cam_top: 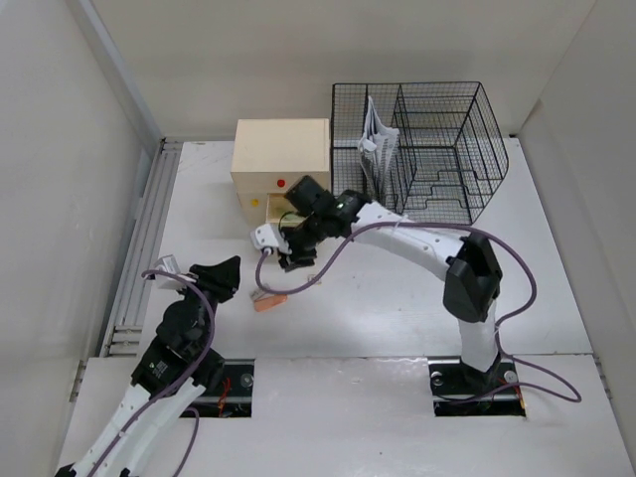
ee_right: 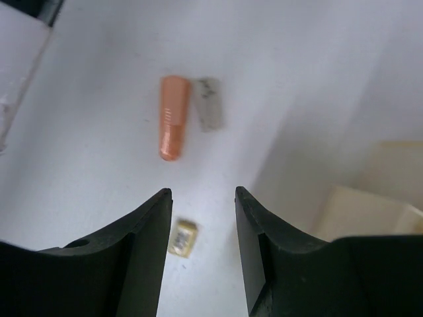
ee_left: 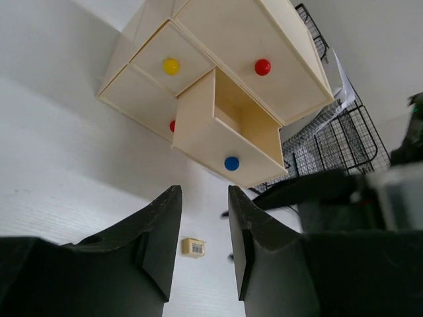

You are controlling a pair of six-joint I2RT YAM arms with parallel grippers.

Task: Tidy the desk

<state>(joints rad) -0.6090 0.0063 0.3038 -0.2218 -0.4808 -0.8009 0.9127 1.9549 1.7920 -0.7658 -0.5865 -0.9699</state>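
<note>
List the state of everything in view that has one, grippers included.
Blue-knob drawer: pulled open.
Yellow-knob drawer: shut.
Large red-knob drawer: shut.
Organizer: upright, papers standing in one end section.
Orange tube: lying flat on the desk, loose.
Left gripper: jaws open, empty.
Right gripper: jaws open, empty.

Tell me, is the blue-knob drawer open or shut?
Open: the blue-knob drawer juts out of the wooden drawer box, exposing its inside.

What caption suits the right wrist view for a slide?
Open right gripper above the desk, near an orange cylinder, grey piece and beige tag.
</note>
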